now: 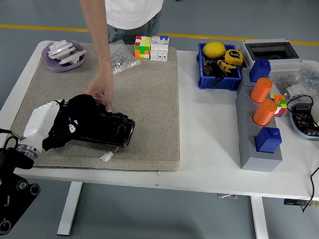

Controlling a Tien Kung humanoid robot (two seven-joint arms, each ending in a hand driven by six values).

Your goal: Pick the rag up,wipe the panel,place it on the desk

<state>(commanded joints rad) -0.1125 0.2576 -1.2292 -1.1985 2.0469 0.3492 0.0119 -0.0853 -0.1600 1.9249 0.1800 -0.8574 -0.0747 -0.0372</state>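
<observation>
The robot's left hand (42, 126) holds a black rag (77, 118) with its fingers closed on it. The rag sits on the left end of a black panel (108, 132). The panel lies flat on a tan mat (150, 98), near the mat's front edge. Its long side runs left to right, tipped a little. A person's hand (101, 90) presses on the panel's far edge.

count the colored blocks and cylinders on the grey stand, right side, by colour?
Orange cylinders: 2
Blue blocks: 2
Total: 4 on the grey stand
</observation>
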